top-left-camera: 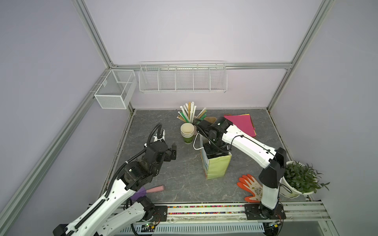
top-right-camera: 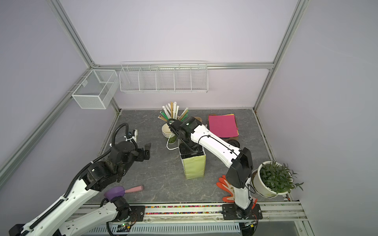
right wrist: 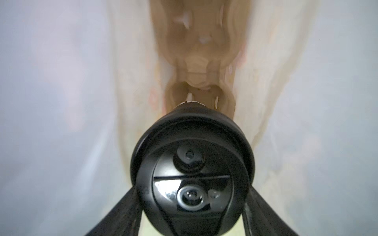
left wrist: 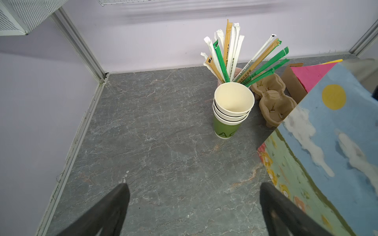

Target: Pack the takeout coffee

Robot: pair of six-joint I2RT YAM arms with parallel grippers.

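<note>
The takeout coffee [right wrist: 192, 173], a black cup with a round black lid, sits between the fingers of my right gripper [right wrist: 192, 196], which is shut on it. The cup is down inside the tall paper bag [top-left-camera: 217, 167], above a brown cardboard cup carrier [right wrist: 196, 61] at the bag's bottom. In both top views the right wrist [top-left-camera: 214, 151] reaches into the bag's open top and hides the cup. My left gripper [top-left-camera: 172, 152] hangs open over bare table left of the bag [left wrist: 327, 143], with nothing between its fingers [left wrist: 114, 206].
A stack of green cups [top-left-camera: 187, 132] and a holder of wrapped straws [top-left-camera: 191, 113] stand behind the bag, beside another cardboard carrier [left wrist: 274, 102]. Pink paper [top-left-camera: 242, 124] lies back right. An orange glove [top-left-camera: 249, 187] and potted plant [top-left-camera: 300, 177] lie front right, a purple scoop [top-right-camera: 116, 192] front left.
</note>
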